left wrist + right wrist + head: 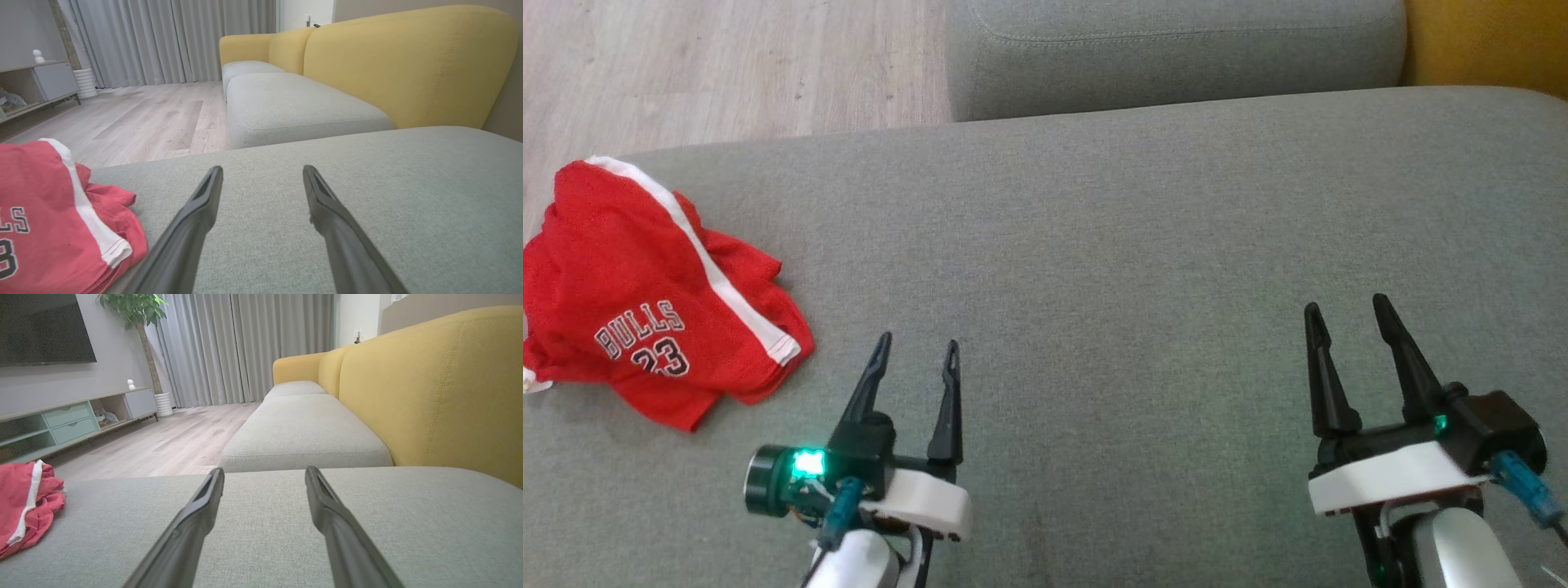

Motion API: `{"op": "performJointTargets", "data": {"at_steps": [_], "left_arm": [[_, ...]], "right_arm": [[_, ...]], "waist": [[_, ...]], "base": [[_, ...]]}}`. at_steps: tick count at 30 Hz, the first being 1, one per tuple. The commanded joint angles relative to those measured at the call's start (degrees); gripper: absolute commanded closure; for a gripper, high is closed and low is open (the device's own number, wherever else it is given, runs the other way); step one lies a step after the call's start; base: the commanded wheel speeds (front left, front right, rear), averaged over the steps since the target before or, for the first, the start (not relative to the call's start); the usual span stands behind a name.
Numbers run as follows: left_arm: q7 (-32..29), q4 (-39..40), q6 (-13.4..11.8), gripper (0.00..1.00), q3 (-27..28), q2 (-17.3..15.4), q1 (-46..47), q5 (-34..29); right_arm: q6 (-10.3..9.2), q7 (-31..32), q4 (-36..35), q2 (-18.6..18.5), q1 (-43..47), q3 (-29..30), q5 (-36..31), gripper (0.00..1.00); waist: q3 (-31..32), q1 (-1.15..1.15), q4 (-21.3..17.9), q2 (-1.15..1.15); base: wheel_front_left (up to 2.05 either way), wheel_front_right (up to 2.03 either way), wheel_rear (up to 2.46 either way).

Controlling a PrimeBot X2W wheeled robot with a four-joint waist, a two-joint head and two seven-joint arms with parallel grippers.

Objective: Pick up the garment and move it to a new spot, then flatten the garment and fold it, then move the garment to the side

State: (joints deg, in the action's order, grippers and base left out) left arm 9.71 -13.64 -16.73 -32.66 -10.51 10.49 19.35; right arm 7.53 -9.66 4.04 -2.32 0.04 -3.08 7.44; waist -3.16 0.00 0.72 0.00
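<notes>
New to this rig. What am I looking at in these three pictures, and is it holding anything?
A wheeled robot with two arms. One picture is from its head camera, looking down at a grey sofa cushion. The other two are from a camera on each wrist: the dark prongs rising from the bottom are the left fingers and the right fingers. Both pairs stand open over the cushion, holding nothing. A bunched red jersey with a white stripe lies at the cushion's left end, untouched, nearer the left arm.
</notes>
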Motion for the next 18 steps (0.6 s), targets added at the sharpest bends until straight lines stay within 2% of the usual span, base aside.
{"op": "performJointTargets", "data": {"at_steps": [1, 6, 12, 18], "left_arm": [[0.8, 1.6, -0.7, 0.0, 0.6, -1.1, 3.6, -1.8], [1.7, 3.4, -0.8, 0.0, 0.7, -0.5, 3.2, -1.0], [2.7, 4.8, 0.5, 0.0, 2.1, 0.2, 1.8, -1.3], [3.7, 5.0, 2.5, 0.0, 5.9, 1.9, -1.2, -2.0]], "right_arm": [[-0.03, -0.8, -2.6, -0.5, -1.9, -1.3, -2.0, 0.0], [-0.04, -1.7, -3.3, -0.5, -1.9, -1.9, -5.3, 0.0], [-0.04, -2.7, -2.9, -0.5, -0.8, -0.6, -2.1, 0.0], [-0.04, -3.7, -1.1, -0.5, 0.0, -0.7, 1.1, 0.0]], "waist": [[0.0, 0.0, 0.0, 0.0], [-0.1, 0.0, 0.2, 0.0], [-0.1, 0.0, 0.4, 0.0], [0.1, 0.0, 0.4, 0.0]], "base": [[0.0, 0.0, 0.0], [0.0, 0.0, 0.0], [0.0, 0.0, 0.0], [0.0, 0.0, 0.0]]}}
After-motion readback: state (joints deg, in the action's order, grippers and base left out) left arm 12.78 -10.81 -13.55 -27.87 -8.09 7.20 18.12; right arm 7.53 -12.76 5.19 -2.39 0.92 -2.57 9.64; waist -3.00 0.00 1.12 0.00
